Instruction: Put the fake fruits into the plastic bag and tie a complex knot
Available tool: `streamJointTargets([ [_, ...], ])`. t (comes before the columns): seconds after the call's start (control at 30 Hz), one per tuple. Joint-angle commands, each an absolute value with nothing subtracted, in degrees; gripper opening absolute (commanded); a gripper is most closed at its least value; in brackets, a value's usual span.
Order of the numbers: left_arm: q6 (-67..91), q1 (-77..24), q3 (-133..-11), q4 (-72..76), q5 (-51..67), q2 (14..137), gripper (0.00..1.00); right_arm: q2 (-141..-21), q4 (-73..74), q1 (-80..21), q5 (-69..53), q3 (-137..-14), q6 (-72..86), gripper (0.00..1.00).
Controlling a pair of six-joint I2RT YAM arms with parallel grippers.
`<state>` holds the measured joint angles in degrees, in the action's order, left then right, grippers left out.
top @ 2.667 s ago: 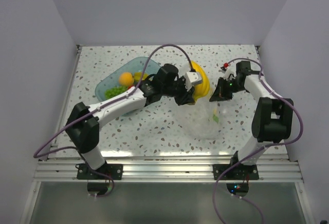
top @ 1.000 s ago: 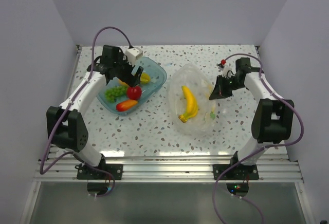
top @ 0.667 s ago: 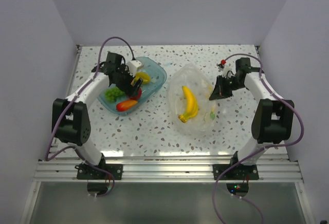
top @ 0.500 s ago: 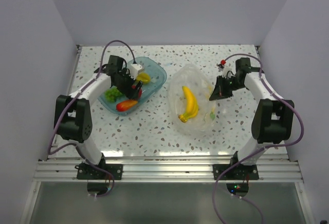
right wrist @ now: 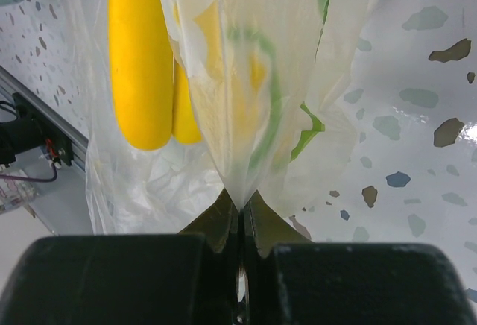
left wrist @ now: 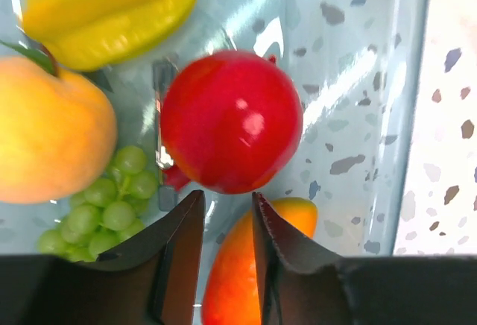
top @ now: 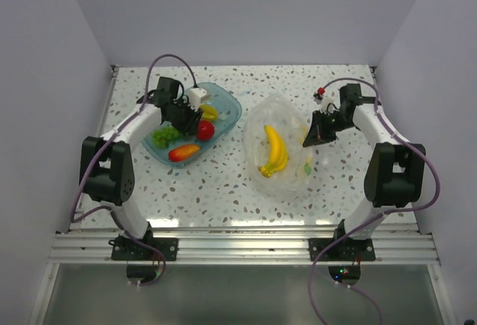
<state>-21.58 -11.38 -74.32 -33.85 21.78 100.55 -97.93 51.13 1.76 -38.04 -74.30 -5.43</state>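
Note:
The clear plastic bag [top: 291, 172] lies open at mid-table with the yellow banana bunch [top: 274, 150] inside; the bag [right wrist: 246, 79] and bananas [right wrist: 138, 64] also show in the right wrist view. My right gripper [top: 313, 133] [right wrist: 240, 202] is shut on the bag's right edge. My left gripper [top: 194, 120] [left wrist: 223, 206] hovers over the teal tray [top: 227, 101], jaws narrowly open and empty, tips just short of the red apple [top: 205, 129] [left wrist: 231, 131]. An orange-red piece [left wrist: 238, 273], green grapes [left wrist: 112, 206], an orange [left wrist: 48, 139] and a yellow fruit [left wrist: 112, 8] lie in the tray.
The tray's translucent wall [left wrist: 358, 79] runs right of the apple, with speckled tabletop [left wrist: 455, 116] beyond. White walls enclose the table on three sides. The arm bases stand at the near edge [top: 238, 247].
My left arm dropped the bananas into the bag, swung back left to the tray and came down by the apple. The right gripper has kept its hold on the bag.

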Motion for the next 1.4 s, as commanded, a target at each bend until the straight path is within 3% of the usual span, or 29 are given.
streamJointTargets([
  [0.0,-20.7,-11.4,-79.1,-33.6,24.4,96.6,0.45,-97.9,52.3,1.2,-38.0,-76.9,-6.8,0.0],
  [0.1,-20.2,-11.4,-80.0,-33.6,23.9,97.2,0.81,-98.0,52.2,1.1,-37.6,-77.0,-6.9,0.0],
  [0.23,-18.2,-12.0,-79.7,-31.9,24.1,98.9,0.97,-97.9,52.0,1.1,-37.3,-77.0,-6.3,0.0],
  [0.3,-17.0,-12.7,-79.5,-31.5,24.5,99.4,1.0,-97.6,51.8,1.1,-36.3,-76.9,-5.6,0.0],
  [1.1,-16.9,-16.2,-74.3,-28.8,17.1,105.6,0.96,-99.2,53.3,0.4,-38.4,-79.0,-7.3,0.0],
  [1.13,-16.8,-16.2,-74.4,-29.0,17.1,105.7,0.95,-99.4,53.3,0.4,-38.7,-79.0,-7.3,0.0],
  [1.27,-15.6,-16.2,-75.5,-28.3,20.3,102.9,0.72,-99.6,53.6,0.4,-39.1,-79.0,-7.6,0.0],
  [1.37,-14.2,-16.2,-80.0,-28.7,23.3,99.3,0.61,-99.6,53.7,0.4,-39.3,-79.0,-7.7,0.0],
])
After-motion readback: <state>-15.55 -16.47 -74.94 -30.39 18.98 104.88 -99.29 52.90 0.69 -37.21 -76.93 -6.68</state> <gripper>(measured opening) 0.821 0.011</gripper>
